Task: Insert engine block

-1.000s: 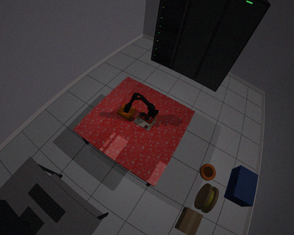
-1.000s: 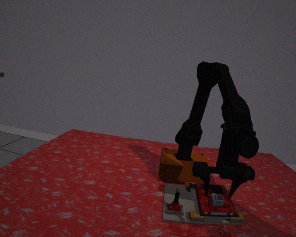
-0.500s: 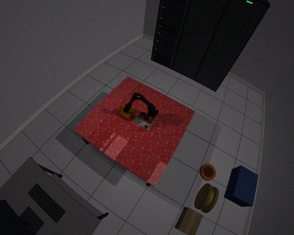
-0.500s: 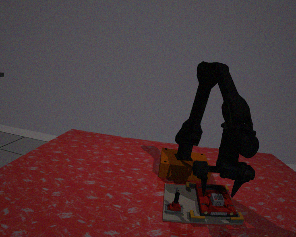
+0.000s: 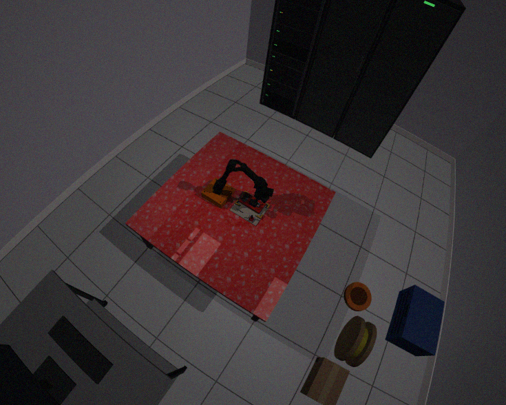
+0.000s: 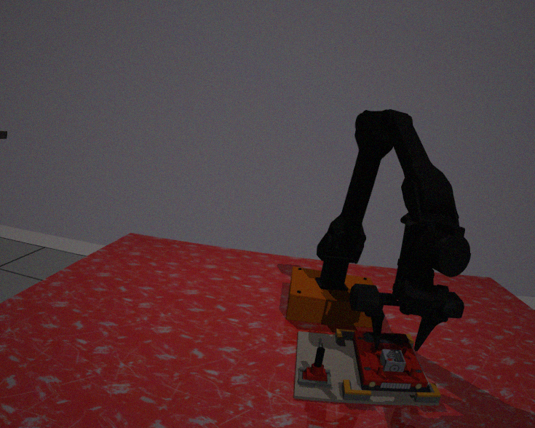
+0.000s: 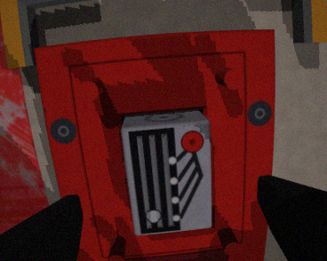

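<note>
One black arm, one orange base block, one grey fixture plate on the red table. On that plate: one red car body, one small red stand with a black peg, and yellow corner brackets, two of them showing in the wrist view. One grey engine block sits sunk in the car body's opening, striped face up, red round cap at its upper right. The gripper hangs just above, jaws released and spread wide, one dark fingertip on each side of the block, neither touching it.
</note>
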`<state>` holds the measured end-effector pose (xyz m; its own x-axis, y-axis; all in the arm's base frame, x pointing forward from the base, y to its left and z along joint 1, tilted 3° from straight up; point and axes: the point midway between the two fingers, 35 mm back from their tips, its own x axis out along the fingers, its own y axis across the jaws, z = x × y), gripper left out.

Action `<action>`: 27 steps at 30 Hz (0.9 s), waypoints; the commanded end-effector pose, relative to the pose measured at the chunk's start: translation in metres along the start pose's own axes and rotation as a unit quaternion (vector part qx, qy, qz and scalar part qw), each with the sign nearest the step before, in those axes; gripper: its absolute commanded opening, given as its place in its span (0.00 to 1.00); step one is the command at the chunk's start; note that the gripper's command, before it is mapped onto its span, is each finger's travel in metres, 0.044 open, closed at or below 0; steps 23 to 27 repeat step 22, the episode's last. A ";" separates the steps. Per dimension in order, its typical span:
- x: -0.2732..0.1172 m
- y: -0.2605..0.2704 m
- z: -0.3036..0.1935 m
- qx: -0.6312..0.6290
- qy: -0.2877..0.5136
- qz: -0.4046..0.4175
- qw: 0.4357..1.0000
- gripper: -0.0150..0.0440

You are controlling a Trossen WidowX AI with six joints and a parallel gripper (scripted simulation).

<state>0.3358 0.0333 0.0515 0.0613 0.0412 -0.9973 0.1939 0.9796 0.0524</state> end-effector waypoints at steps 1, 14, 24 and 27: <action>-0.001 -0.001 0.000 0.001 0.000 -0.002 1.000 0.64; -0.001 -0.001 0.000 0.001 0.000 -0.002 1.000 0.25; -0.001 -0.001 0.000 0.001 0.000 -0.002 1.000 0.25; -0.001 -0.001 0.000 0.001 0.000 -0.002 1.000 0.25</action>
